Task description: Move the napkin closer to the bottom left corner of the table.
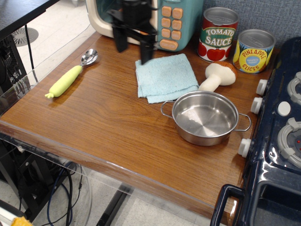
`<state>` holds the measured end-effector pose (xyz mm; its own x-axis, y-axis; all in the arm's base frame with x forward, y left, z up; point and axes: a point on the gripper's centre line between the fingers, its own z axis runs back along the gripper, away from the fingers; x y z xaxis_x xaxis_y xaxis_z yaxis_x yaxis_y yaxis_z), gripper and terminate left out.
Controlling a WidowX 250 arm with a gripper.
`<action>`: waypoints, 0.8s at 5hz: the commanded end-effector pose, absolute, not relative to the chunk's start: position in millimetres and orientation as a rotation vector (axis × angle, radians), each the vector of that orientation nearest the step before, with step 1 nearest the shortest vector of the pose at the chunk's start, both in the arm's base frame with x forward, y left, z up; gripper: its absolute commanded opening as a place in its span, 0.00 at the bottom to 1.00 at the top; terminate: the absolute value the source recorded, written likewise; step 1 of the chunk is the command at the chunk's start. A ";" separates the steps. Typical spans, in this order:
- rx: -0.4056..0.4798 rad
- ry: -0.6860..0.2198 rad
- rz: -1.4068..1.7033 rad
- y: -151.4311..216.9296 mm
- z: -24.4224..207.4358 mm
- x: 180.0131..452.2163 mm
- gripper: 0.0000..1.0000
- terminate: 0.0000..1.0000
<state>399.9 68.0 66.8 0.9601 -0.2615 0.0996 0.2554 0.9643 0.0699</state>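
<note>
gripper [133, 47] over the napkin's [165, 77] far left corner
jaws spread wide, empty, napkin flat on the worktop [108, 122].

We see the gripper [133, 47] at the upper middle of the frame, blurred, its two dark fingers spread apart and pointing down above the upper left corner of the napkin [165, 77]. The napkin lies flat on the table [108, 127], its lower right edge touching the steel pot [205, 117]. A toy mushroom [217, 75] lies just right of the napkin. A yellow-handled spoon [70, 75] rests at the left.
</note>
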 end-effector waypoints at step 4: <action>0.104 -0.131 -0.407 14.1 24.3 427.7 1.00 0.00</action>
